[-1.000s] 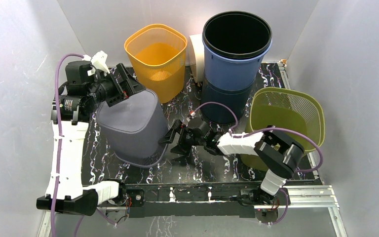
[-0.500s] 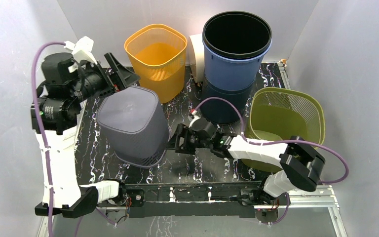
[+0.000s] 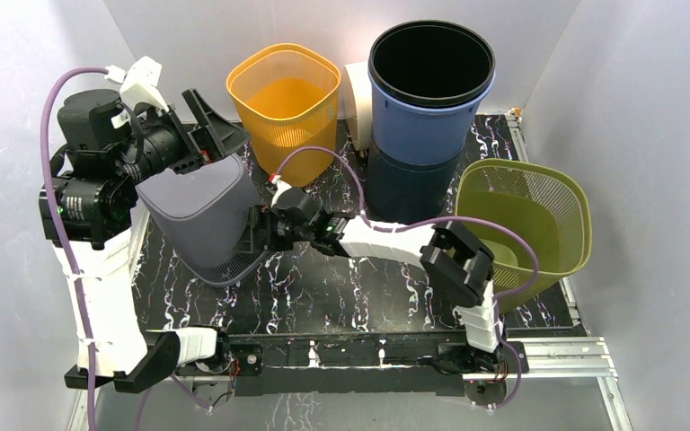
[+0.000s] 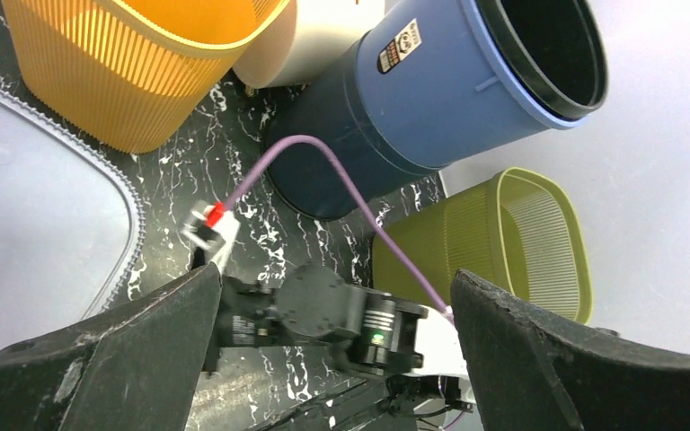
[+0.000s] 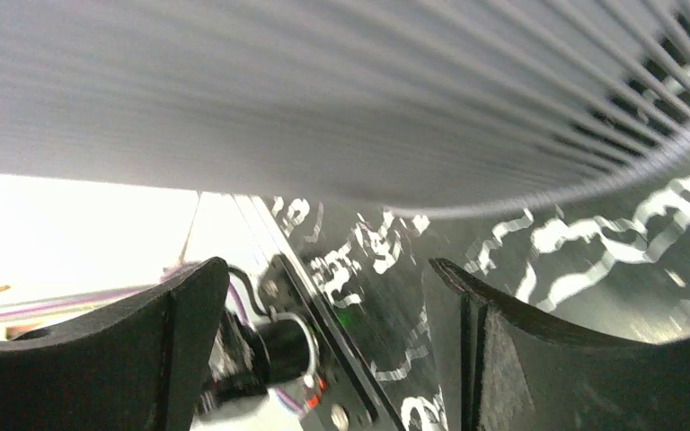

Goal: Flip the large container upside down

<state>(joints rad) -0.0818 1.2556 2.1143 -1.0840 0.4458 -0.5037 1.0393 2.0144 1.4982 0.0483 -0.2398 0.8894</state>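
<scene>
The grey ribbed basket (image 3: 199,215) stands bottom-up on the black marbled table (image 3: 341,287). My right gripper (image 3: 258,232) is low against its right wall, jaws open and empty. In the right wrist view the basket's ribbed wall (image 5: 341,90) fills the top, above the open gripper (image 5: 323,332). My left gripper (image 3: 212,127) is open and empty, just above the basket's far edge. In the left wrist view the basket's flat bottom (image 4: 36,215) lies at the left, beside the open gripper (image 4: 332,292).
A tall blue bin (image 3: 427,99) with a black rim stands upright at the back, with an orange basket (image 3: 285,103) to its left and a white container (image 3: 357,99) between them. An olive basket (image 3: 526,220) stands at the right. White walls close in both sides.
The grey basket has slid left. My right arm has reached left, staying against the basket's side. My left arm has risen and drawn back to the left.
</scene>
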